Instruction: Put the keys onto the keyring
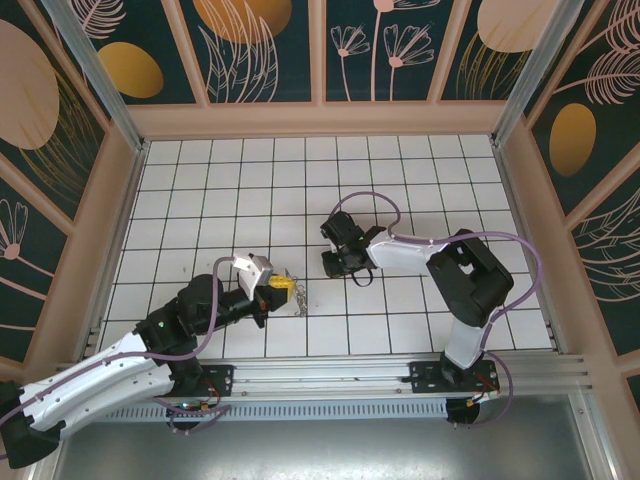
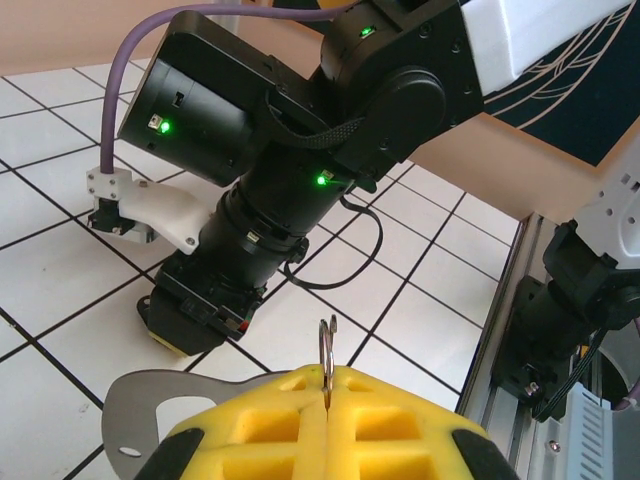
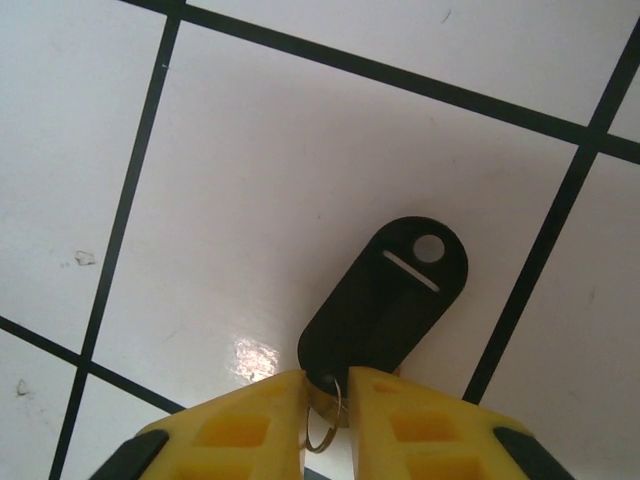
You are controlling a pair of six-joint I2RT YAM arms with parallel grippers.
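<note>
Left end effector [image 2: 327, 385] is clenched on the keyring [image 2: 326, 345], which sits thin & edge-on w/ little metal in the pads, so a nudge could twist it out. Keys [image 1: 298, 298] hang in the air just at 4 o'clock of it. Right end effector [image 3: 325, 385], approx 2 o'clock from the left, straddles the small ring [image 3: 338, 405] of a black tag [image 3: 385, 305]; can't tell if it grips. Shutting off-centre may flick the ring away. A black cable loop [image 2: 330, 285] hangs from the right wrist & could snag.

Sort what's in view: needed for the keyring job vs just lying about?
Job: metal ring pinched in left fingers; black tag at right fingers.
Lying about: purple cables, tiled table.
</note>
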